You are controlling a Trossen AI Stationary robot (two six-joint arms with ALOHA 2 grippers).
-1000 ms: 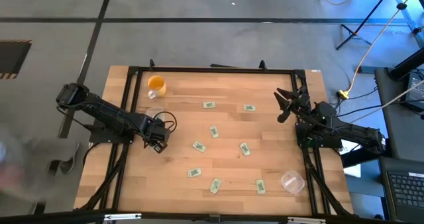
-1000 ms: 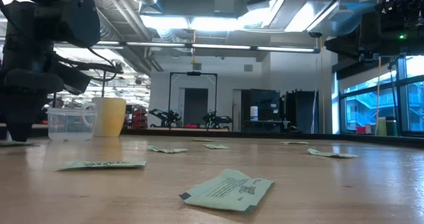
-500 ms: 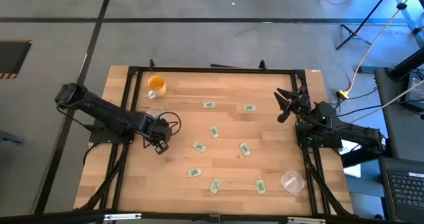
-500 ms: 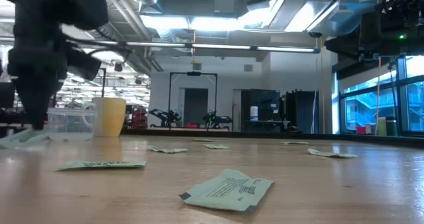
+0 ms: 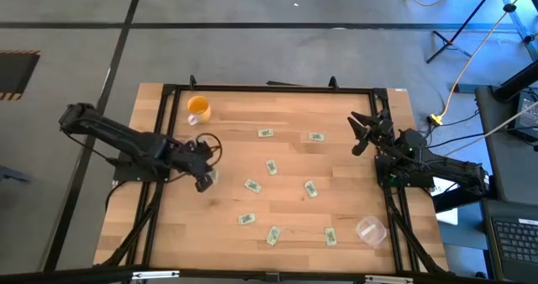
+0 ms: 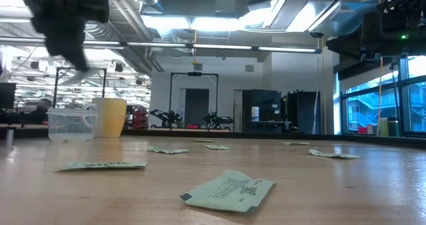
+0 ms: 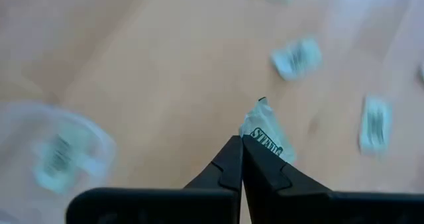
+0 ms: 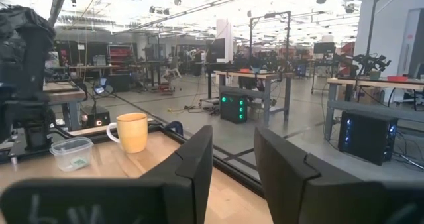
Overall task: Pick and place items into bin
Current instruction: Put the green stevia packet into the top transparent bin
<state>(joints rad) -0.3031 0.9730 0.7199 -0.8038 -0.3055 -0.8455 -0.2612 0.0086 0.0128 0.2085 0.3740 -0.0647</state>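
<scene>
My left gripper (image 5: pixel 204 177) hangs above the table's left part, shut on a light green packet (image 7: pixel 266 136). It also shows high up in the low view (image 6: pixel 63 25). A clear bin (image 5: pixel 195 143) stands just beyond it, with one packet inside (image 7: pixel 56 154). Several more packets lie flat on the wood, among them one at the middle (image 5: pixel 251 185) and one near the low camera (image 6: pixel 229 190). My right gripper (image 5: pixel 363 133) is open and empty at the table's right edge; its own view (image 8: pixel 232 164) shows the gap between its fingers. My left gripper pinches the packet by one end (image 7: pixel 252 132) between its two shut fingertips. The fingers come from above, pointing down. The rest of the packet sticks out past the tips, clear of the table.
An orange cup (image 5: pixel 198 109) stands at the far left, beside the clear bin (image 6: pixel 68 124). A second clear bin (image 5: pixel 371 229) stands at the near right. A black frame (image 5: pixel 269 87) runs around the table's edge.
My left gripper was down at the table on a packet near the left side and has risen, lifting the packet clear of the wood. The clear bin and the other packets have stayed put.
</scene>
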